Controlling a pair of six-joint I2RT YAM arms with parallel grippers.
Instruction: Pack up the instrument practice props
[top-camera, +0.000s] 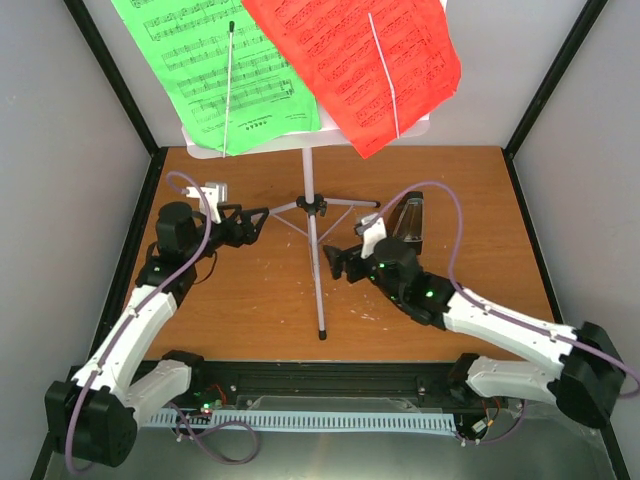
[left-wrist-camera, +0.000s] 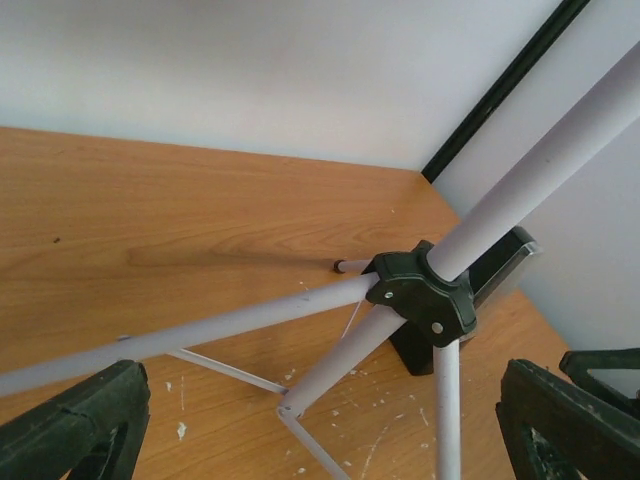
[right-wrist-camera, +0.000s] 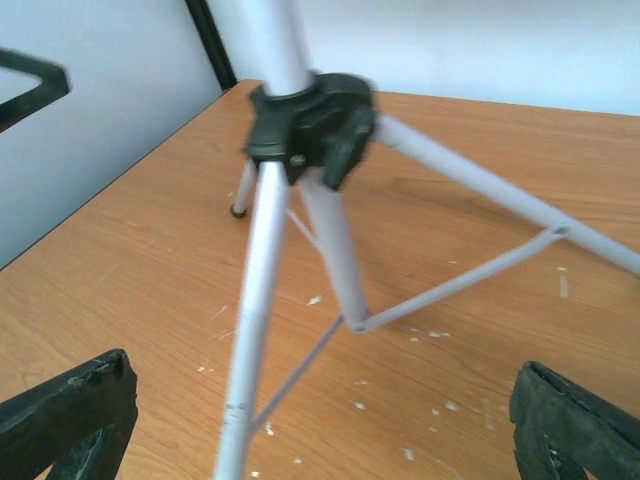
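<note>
The music stand (top-camera: 309, 178) is upright mid-table on silver tripod legs, and its black hub (left-wrist-camera: 420, 295) (right-wrist-camera: 310, 125) shows close up in both wrist views. A green music sheet (top-camera: 215, 60) and a red music sheet (top-camera: 370, 60) rest on its pale desk (top-camera: 300, 143). The small black metronome (top-camera: 408, 222) sits right of the tripod and peeks out behind the hub (left-wrist-camera: 500, 268). My left gripper (top-camera: 260, 226) (left-wrist-camera: 320, 440) is open just left of the hub. My right gripper (top-camera: 332, 264) (right-wrist-camera: 320, 430) is open just right of the front leg (right-wrist-camera: 250, 330).
The wooden table (top-camera: 250, 300) is boxed in by grey walls with black corner posts (top-camera: 125, 90). The tripod's front leg reaches almost to the near edge (top-camera: 321, 335). White flecks dot the wood under the tripod.
</note>
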